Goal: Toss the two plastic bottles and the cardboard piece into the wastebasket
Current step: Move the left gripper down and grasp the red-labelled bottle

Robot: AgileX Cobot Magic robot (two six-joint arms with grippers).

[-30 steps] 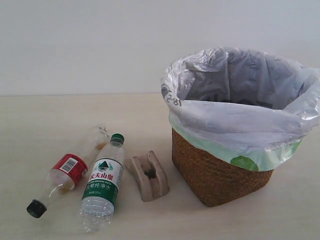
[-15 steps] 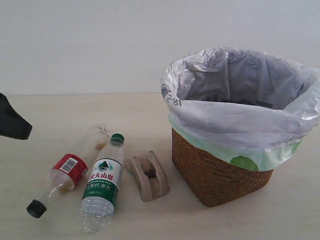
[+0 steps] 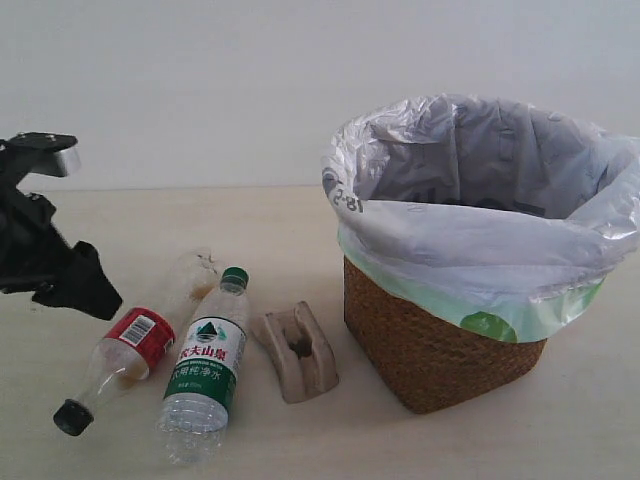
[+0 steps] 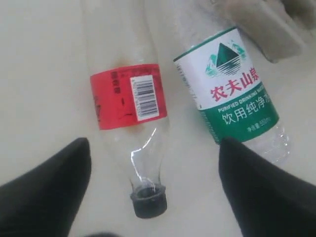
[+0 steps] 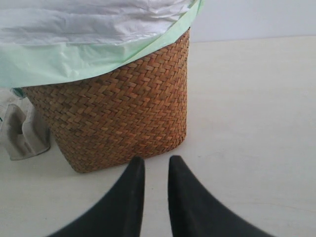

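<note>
In the exterior view you see the left gripper (image 3: 92, 288) hanging low over the table (image 3: 120, 215) at the far left, its tip slanting down toward the red-label bottle (image 3: 132, 345). That bottle lies on its side, black cap (image 3: 72, 417) nearest the camera. The green-label bottle (image 3: 207, 365) lies just beside it, green cap pointing away. The cardboard piece (image 3: 297, 352) sits between the bottles and the wastebasket (image 3: 430, 355), close to the basket's wicker wall. From here you cannot tell how far apart the fingers are, and your right arm is out of view.

The left wrist view answers that. The two fingers (image 4: 47, 195) are spread wide and hold nothing. The red-label bottle's neck and cap lie between them, and the green-label bottle runs past the other finger.

The right wrist view shows the right gripper (image 5: 155, 160) low over the table, pointing at the wastebasket's wall. Its fingers are drawn narrow, a thin slit between them, and they grip nothing. The cardboard piece peeks out beside the basket.
</note>
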